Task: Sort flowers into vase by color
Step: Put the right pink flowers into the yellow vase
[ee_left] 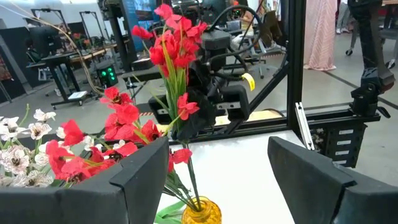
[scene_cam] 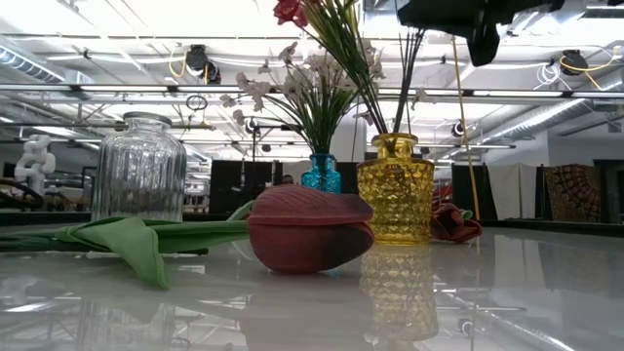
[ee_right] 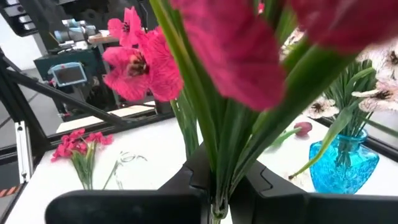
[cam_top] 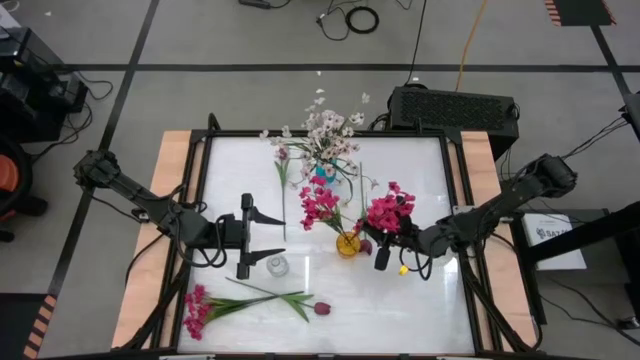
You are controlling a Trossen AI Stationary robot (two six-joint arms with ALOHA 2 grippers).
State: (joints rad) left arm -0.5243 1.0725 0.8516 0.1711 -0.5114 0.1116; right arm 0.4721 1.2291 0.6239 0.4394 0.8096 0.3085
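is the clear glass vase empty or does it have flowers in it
Empty: the clear glass vase stands upright with no stems in it.

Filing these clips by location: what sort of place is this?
Probably a robotics lab or workshop: a framed white table on a grey floor with taped lines and loose cables, and equipment benches behind.

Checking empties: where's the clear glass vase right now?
High view: the clear glass vase stands near the table's front, left of centre, beside the open left gripper and behind the flowers lying flat.

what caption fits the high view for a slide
Right gripper holds a magenta flower bunch beside the yellow vase.
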